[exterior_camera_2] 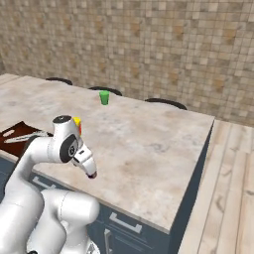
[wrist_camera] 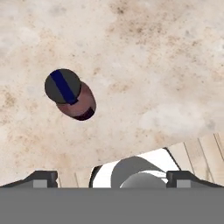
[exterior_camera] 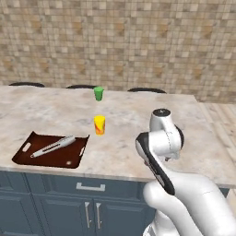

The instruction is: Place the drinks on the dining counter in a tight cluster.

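Observation:
The tiny maroon bottle [wrist_camera: 75,97] with its dark cap stands upright on the dining counter's beige marble top [wrist_camera: 153,65], seen from straight above in the hand view. My gripper [wrist_camera: 114,177] hangs above it, open, its fingertips [wrist_camera: 41,177] wide apart at the bottom of that view with nothing between them. The bottle lies ahead of the tips, left of centre, near the counter's front edge. The counter [exterior_camera: 55,115] [exterior_camera_2: 149,134] has blue-grey drawer fronts. My folded arm hides the hand in the left base view. The wine bottle and the water bottle are out of view.
A yellow cup [exterior_camera: 99,125] [exterior_camera_2: 77,122] stands mid-counter and a green cup [exterior_camera: 98,93] [exterior_camera_2: 104,97] near the far edge. A dark tray [exterior_camera: 50,150] [exterior_camera_2: 15,134] with a long utensil lies at the front left. Wooden floor [exterior_camera_2: 228,198] runs past the counter's right end.

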